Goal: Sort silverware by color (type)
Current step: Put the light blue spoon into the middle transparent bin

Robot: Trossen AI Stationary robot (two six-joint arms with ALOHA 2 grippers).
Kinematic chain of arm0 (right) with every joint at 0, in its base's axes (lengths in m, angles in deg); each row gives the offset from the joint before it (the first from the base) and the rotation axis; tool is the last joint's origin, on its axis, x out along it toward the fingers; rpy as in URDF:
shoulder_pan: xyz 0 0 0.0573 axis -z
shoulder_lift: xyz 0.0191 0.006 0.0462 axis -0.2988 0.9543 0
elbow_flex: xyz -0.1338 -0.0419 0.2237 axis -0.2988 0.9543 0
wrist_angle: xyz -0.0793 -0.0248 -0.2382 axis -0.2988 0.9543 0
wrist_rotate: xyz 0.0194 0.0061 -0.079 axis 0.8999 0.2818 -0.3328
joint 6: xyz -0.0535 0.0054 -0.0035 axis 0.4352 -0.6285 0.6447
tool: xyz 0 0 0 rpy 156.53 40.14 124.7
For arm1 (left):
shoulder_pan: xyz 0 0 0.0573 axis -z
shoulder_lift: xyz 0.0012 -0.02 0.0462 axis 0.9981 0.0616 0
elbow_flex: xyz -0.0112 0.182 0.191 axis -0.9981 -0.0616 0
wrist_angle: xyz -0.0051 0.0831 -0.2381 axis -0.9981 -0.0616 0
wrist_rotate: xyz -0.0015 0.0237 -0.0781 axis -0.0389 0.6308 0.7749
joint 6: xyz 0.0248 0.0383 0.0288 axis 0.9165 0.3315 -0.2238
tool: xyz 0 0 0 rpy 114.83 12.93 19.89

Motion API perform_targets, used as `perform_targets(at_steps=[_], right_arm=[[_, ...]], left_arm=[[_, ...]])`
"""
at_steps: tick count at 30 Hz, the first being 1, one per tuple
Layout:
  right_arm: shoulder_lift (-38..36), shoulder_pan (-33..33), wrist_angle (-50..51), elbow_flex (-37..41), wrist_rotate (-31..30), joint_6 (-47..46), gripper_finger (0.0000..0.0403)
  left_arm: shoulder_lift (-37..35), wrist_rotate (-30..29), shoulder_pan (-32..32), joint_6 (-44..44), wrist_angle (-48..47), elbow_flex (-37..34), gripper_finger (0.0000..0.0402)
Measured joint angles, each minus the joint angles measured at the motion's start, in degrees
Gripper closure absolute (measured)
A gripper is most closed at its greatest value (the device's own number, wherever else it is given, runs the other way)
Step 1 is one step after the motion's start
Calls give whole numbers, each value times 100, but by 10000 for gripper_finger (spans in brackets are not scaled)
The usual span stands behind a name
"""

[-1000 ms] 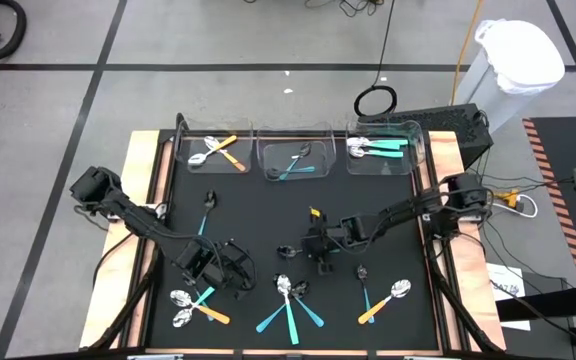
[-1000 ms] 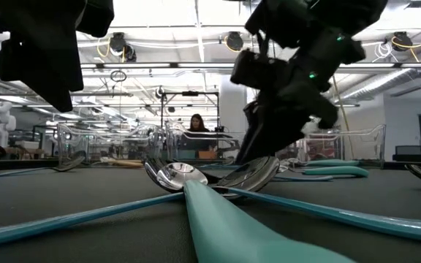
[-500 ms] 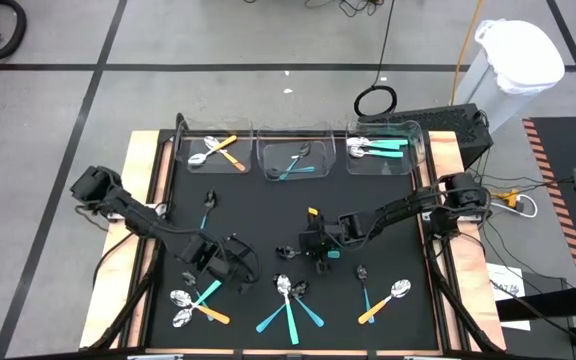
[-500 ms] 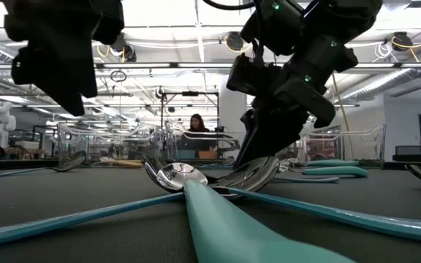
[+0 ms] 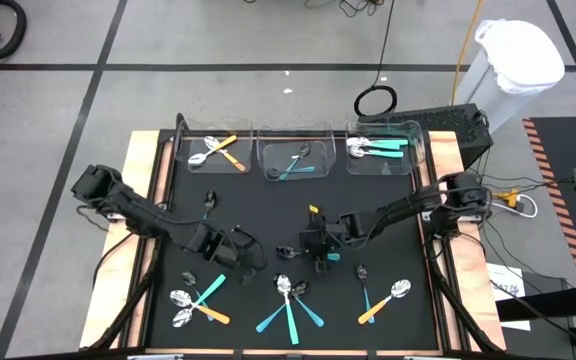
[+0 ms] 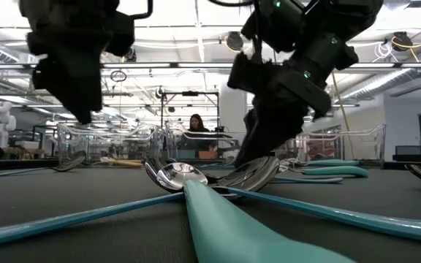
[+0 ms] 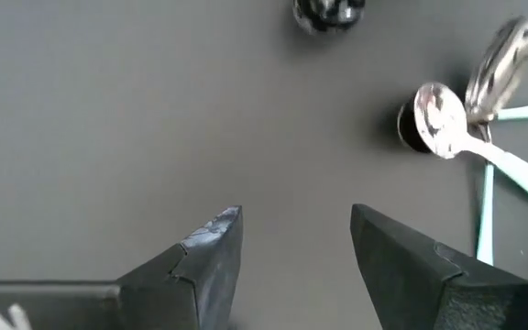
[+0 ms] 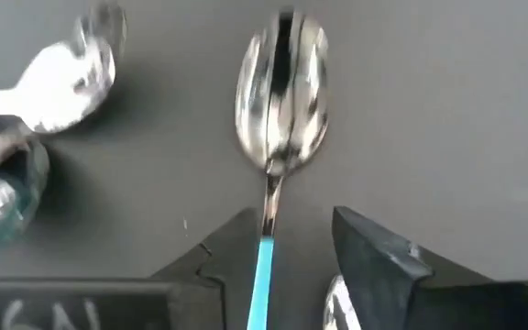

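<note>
A blue spoon (image 8: pixel 278 110) is straddled at its handle by the right jaws (image 8: pixel 287 252), parted, unclamped; left jaws (image 7: pixel 291 252) parted, empty; three bins (image 5: pixel 293 150) are seen.

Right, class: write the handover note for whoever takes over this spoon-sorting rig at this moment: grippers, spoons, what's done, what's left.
Left gripper: open, empty, over bare mat.
Right gripper: open, jaws astride the handle of a blue-handled spoon lying mid-table; no grip yet.
Done: a few spoons lie in each of the three clear bins at the far edge.
Left: loose spoons grouped along the near edge, plus a single spoon on the left side.
</note>
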Motion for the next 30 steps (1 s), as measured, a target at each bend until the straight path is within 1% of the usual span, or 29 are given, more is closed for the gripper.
perform_targets(at_steps=[3,5,8,11,14,15,18,20,22,25,28,30], right_arm=[[132,-35,-3,0,20,0,253],[199,-47,-10,-1,28,0,254],[217,-54,12,-11,-10,2,268],[217,-30,10,-11,-27,7,310],[204,10,24,-11,9,48,378],[166,12,65,-11,15,63,387],[17,37,360,-120,-19,279,386],[-157,104,656,-390,-45,632,389],[-348,226,1086,-756,-259,1142,395],[-516,502,1750,-1350,-755,2112,395],[-558,918,2120,-1954,-1352,2993,394],[-569,1285,2167,-2260,-1497,3455,394]], left_arm=[[0,4,-152,197,15,0,197],[0,124,-270,319,27,0,197],[-13,307,-402,494,26,4,197],[-69,316,-507,710,28,77,197],[-168,260,-642,941,4,176,197],[-214,240,-703,1034,4,219,197],[-396,145,-894,1218,18,288,197],[-561,37,-1019,1346,-7,317,197],[-762,-102,-1153,1493,21,326,197],[-1045,-385,-1372,1789,-10,328,197],[-1298,-683,-1614,2127,8,328,197],[-1430,-795,-1771,2295,-10,328,197]])
